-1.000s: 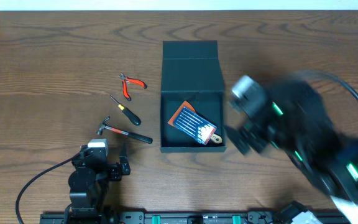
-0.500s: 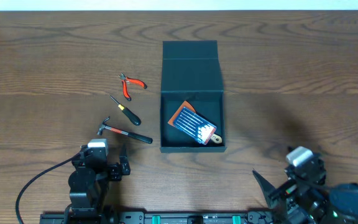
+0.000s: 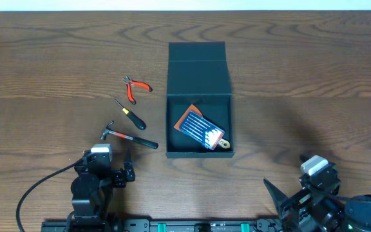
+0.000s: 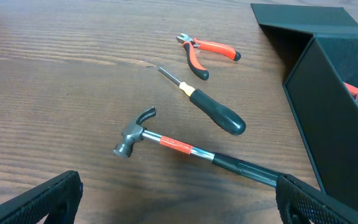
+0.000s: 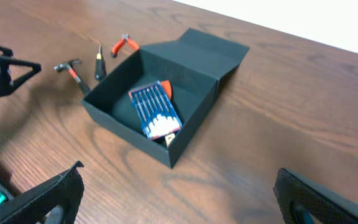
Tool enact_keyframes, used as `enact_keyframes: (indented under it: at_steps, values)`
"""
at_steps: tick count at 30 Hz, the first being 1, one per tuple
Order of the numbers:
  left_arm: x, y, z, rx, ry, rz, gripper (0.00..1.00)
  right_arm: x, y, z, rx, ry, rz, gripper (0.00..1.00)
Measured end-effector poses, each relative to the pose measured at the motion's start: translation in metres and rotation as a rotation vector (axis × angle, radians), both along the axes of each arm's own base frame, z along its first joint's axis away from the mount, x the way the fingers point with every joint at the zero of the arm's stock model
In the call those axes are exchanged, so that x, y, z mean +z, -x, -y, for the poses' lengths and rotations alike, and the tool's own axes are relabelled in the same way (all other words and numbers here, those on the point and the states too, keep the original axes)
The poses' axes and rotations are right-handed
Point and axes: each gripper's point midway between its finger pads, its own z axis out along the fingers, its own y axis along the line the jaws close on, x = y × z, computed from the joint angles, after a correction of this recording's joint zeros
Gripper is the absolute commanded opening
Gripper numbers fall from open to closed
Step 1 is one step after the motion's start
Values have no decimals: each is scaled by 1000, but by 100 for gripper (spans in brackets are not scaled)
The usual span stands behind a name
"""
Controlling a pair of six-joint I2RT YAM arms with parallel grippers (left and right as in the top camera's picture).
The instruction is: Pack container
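Right arm has swung away from the spot beside the container point(image 3: 198, 154) and now sits in the lower right corner of the overhead frame. Left arm has not moved and neither have the tools.

We see the right gripper point(image 5: 179, 171) with its jaws spread wide and nothing between them. The left gripper point(image 4: 178, 180) is the same, wide apart and empty, parked at the lower left of the overhead frame just below the hammer point(image 3: 129, 137).

The container sits at centre frame with its flap lid point(image 3: 197, 67) folded back flat toward the top of the frame. Inside lies one blue striped packet point(image 3: 201, 127) on an orange tool, angled toward the lower right of the box floor.

Left of the container, on the bare table and apart from each other: pliers point(image 3: 134, 87) highest, screwdriver point(image 3: 129, 114) in the middle, hammer lowest, its handle end near the box wall.

We judge the packing as early: two items in, three tools still out, lid not closed. The hammer looks like the nearest pick for the left arm.
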Motion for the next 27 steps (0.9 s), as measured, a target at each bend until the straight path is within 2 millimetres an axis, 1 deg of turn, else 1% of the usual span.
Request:
enact_keyframes:
  at_steps: [8,16,19,20,22,23,25,27]
  values:
    - [0,0,0,0,0,0,99,-19,9,6,0,50,-77,99]
    - [0,0,0,0,0,-1,98,-19,9,6,0,49,-76,99]
    - [-4,1,1,-6,3,-31,98,-19,9,6,0,49,-76,99]
    - [-2,2,2,-10,5,-50,99,-20,9,6,0,50,-77,99]
    - [14,0,3,-12,10,-72,98,-20,9,6,0,50,-77,99]
    - [29,-3,3,-10,12,-74,99,-20,9,6,0,50,-78,99]
    - [66,-12,2,2,26,-66,98,-21,9,6,-1,52,-80,99]
    - [100,-25,0,32,57,-69,99,-22,9,6,-1,53,-82,99]
